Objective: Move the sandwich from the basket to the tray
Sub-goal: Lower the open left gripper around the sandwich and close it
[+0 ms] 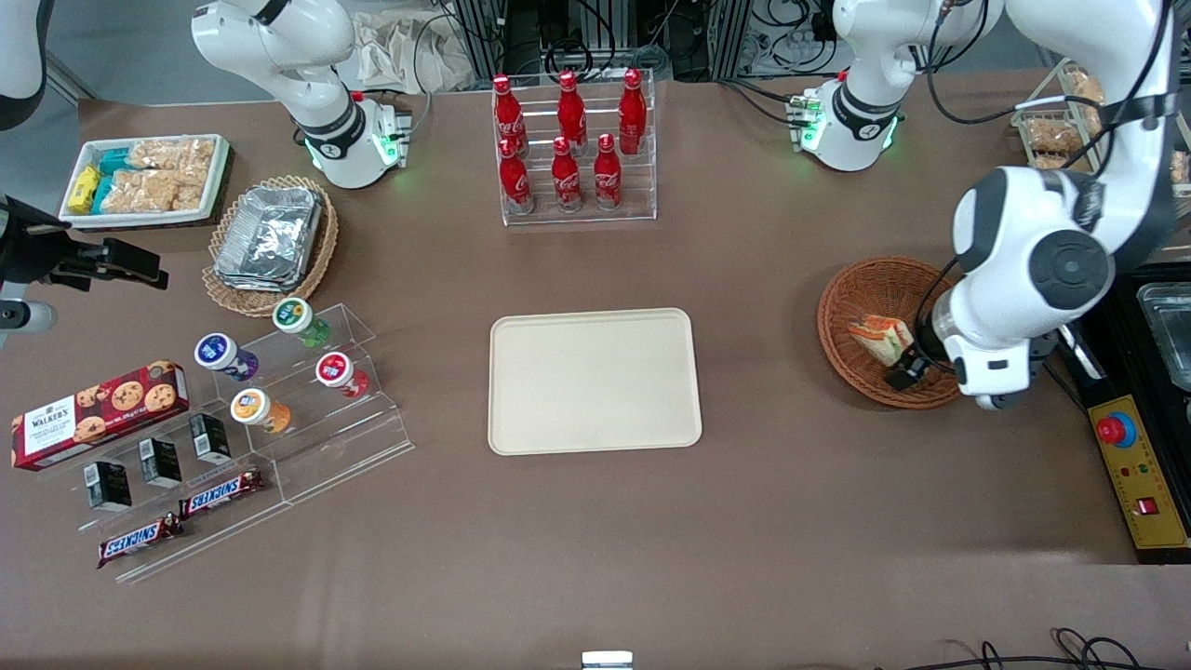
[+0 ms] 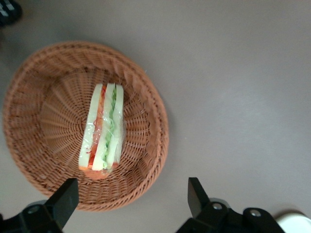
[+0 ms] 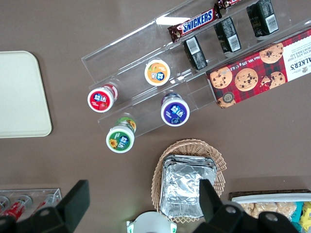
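You have the clear-wrapped triangular sandwich wedge [image 2: 103,127] lying in the round reddish-brown woven wicker basket [image 2: 34,92], its white bread, orange-red and green layers showing edge-on. It rests across the basket's floor with one end against the inner wall. The basket stands on the worktop toward the working arm's end. The left arm's gripper [image 2: 130,204] hangs above the basket, fingers [image 2: 65,200] spread wide, not touching the sandwich. Your large flat beige rectangular tray [image 1: 595,380], rounded at the corners, lies mid-worktop, well apart from the basket.
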